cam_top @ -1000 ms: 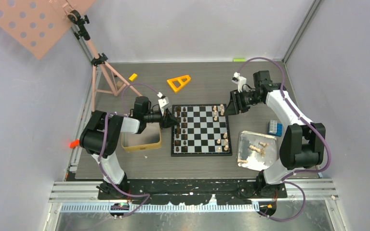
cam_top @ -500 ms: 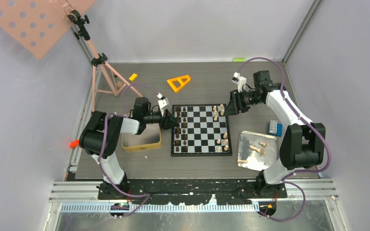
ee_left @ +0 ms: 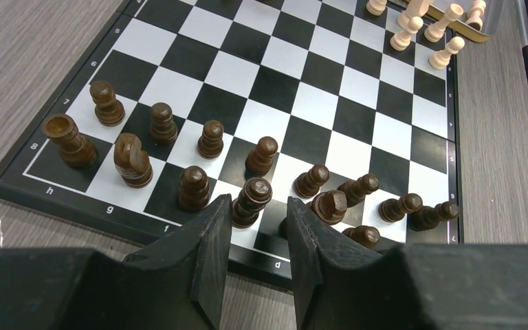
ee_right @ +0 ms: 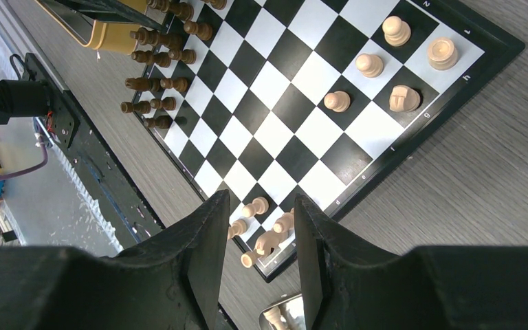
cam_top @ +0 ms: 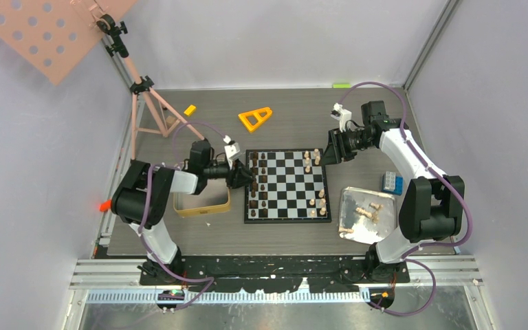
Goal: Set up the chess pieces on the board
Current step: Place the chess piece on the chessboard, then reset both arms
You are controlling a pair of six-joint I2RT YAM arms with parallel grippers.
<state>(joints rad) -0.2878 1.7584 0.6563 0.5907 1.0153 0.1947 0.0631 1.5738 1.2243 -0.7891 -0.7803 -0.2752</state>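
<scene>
The board (cam_top: 285, 187) lies mid-table. Dark brown chess pieces (cam_top: 261, 182) fill its two left columns; all of them stand upright. Pale pieces stand at its far right (cam_top: 309, 159) and near right (cam_top: 320, 203). More pale pieces (cam_top: 368, 212) lie in the silver tray (cam_top: 383, 228). My left gripper (cam_top: 246, 176) is open at the board's left edge. In the left wrist view (ee_left: 258, 213) a dark piece (ee_left: 251, 199) stands at its fingertips, close to the left finger. My right gripper (cam_top: 330, 155) is open and empty above the board's far right edge (ee_right: 261, 206).
A gold tin (cam_top: 203, 208) sits under my left arm, left of the board. A blue brick (cam_top: 392, 182) lies behind the tray. An orange triangle (cam_top: 255, 118) and a small yellow block (cam_top: 190, 109) lie at the back. A tripod (cam_top: 144, 103) stands at the back left.
My left gripper has shifted slightly away from the dark pieces at the board's left edge. The right arm has not moved.
</scene>
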